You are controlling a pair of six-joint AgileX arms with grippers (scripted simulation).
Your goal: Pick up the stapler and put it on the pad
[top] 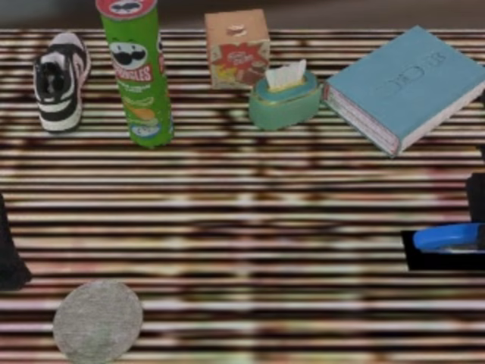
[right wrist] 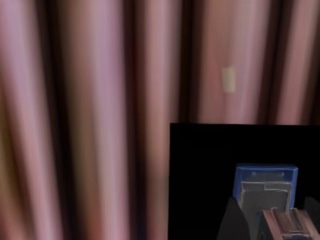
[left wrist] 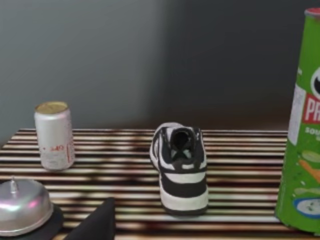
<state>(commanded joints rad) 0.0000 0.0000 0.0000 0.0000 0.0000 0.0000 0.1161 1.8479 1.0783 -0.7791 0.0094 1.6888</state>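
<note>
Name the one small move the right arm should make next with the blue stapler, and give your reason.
Probably open the fingers and lift straight up. In the top view the small bright-blue stapler already lies over the flat matte-black pad at the table's right edge, and the right wrist view shows it within the pad's outline, with the right gripper close above it. The left arm sits parked at the left edge.

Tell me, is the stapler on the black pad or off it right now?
On it. The stapler lies over the pad at the table's right edge, black showing around it in the right wrist view too.
</note>
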